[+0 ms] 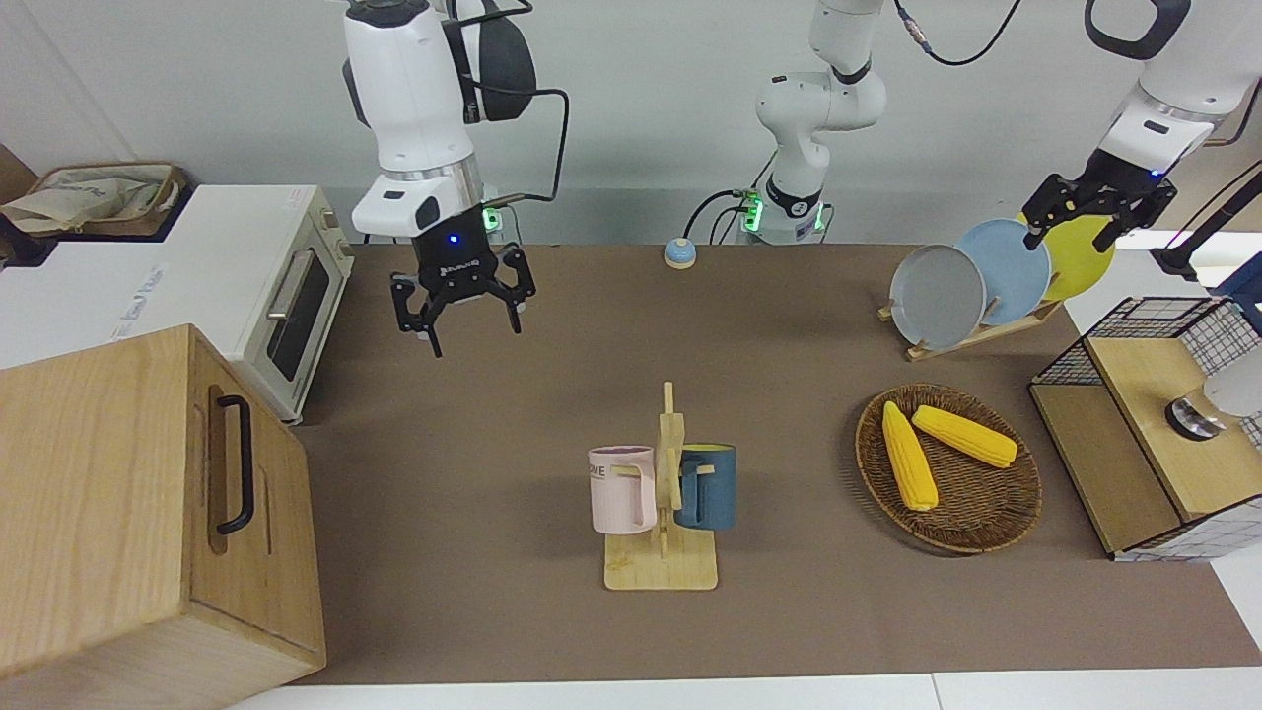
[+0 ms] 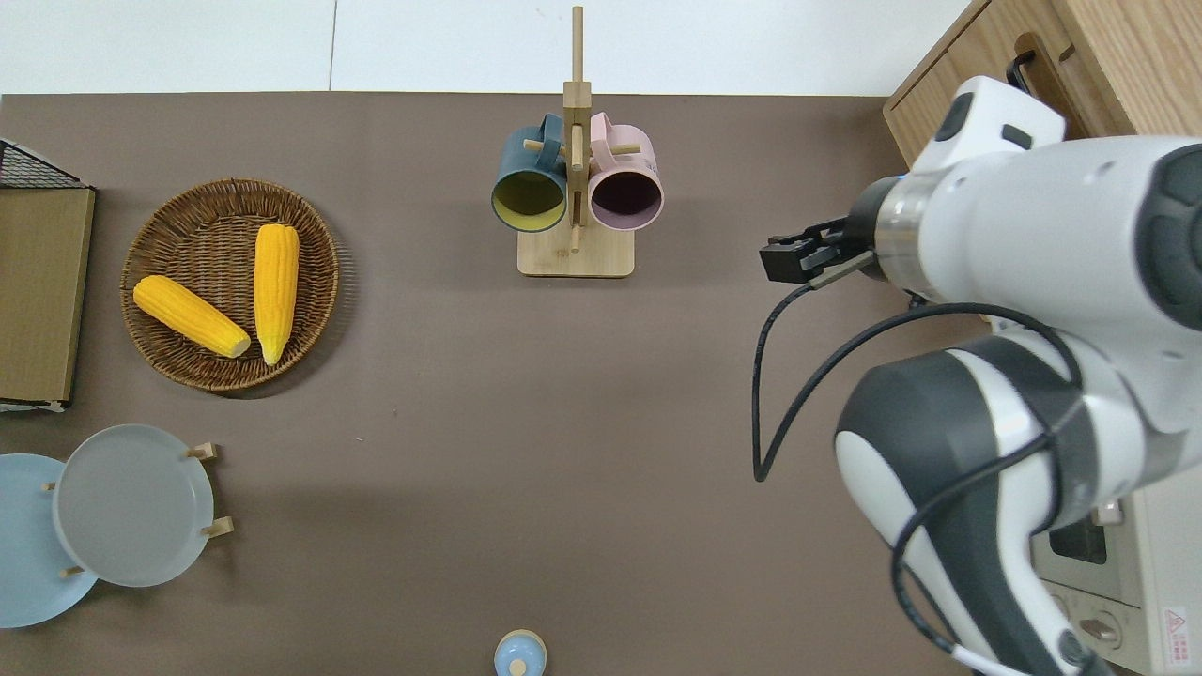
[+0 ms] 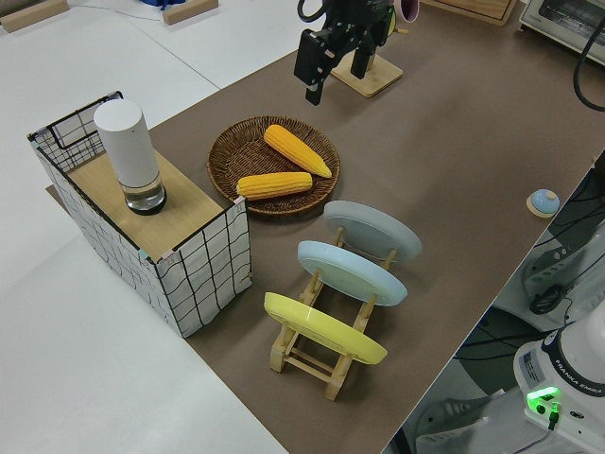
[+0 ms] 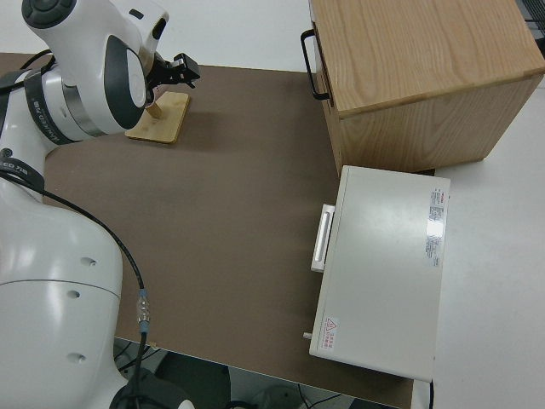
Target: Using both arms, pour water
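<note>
Both arms up, nothing in hand yet. Right gripper (image 1: 460, 314) hangs above bare mat between the toaster oven (image 1: 286, 296) and the mug stand (image 1: 663, 498), fingers spread wide and empty, probably poised for a cup. Pink mug (image 1: 623, 488) and blue mug (image 1: 706, 485) hang by their handles on the stand's pegs, mouths sideways, so each must be lifted off. Left gripper (image 1: 1096, 205) sits high by the plate rack (image 1: 971, 330), fingers parted, holding nothing. White bottle (image 3: 130, 154), the likely water source, stands upright on the wire-sided shelf (image 3: 184, 274) at the left arm's end. Corn basket (image 1: 948, 468) is not involved.
</note>
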Controlling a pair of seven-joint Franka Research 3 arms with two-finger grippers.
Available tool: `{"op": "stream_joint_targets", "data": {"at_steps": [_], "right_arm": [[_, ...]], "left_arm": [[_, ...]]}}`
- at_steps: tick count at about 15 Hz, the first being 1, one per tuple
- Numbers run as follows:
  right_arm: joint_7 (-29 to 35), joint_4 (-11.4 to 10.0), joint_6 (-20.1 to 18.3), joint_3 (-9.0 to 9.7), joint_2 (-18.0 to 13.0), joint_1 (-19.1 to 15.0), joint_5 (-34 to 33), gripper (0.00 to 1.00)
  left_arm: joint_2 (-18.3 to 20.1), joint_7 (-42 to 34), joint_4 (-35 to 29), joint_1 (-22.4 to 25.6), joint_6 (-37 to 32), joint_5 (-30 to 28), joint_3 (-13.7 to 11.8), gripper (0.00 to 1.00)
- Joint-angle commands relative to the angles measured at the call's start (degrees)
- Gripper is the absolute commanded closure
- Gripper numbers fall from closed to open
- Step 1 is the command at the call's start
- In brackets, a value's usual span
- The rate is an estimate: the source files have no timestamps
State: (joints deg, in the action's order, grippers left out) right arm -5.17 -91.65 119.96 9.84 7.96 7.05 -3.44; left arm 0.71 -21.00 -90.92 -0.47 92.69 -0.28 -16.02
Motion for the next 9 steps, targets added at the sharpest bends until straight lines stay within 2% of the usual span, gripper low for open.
{"op": "stream_joint_targets", "data": {"at_steps": [1, 3, 5, 9], "right_arm": [[-2.4, -0.4, 5.6, 0.0, 2.5, 2.5, -5.8, 0.013], [-4.4, -0.3, 7.7, 0.0, 3.5, 3.4, -8.9, 0.013], [-6.4, 0.1, 9.0, 0.0, 4.5, 3.6, -9.0, 0.013], [-8.3, 0.2, 13.5, 0.09, 6.9, 4.9, -10.6, 0.013]], "left_arm": [[-1.4, -4.6, 0.4, -0.1, 3.1, -3.0, -4.3, 0.01], [-2.2, -9.5, 0.6, -0.1, 4.2, -4.3, -7.2, 0.01], [-3.0, -11.6, 0.8, 0.5, 5.4, -5.9, -8.3, 0.01], [-4.6, -15.6, 0.8, 4.3, 10.2, -8.6, -8.4, 0.01]]}}
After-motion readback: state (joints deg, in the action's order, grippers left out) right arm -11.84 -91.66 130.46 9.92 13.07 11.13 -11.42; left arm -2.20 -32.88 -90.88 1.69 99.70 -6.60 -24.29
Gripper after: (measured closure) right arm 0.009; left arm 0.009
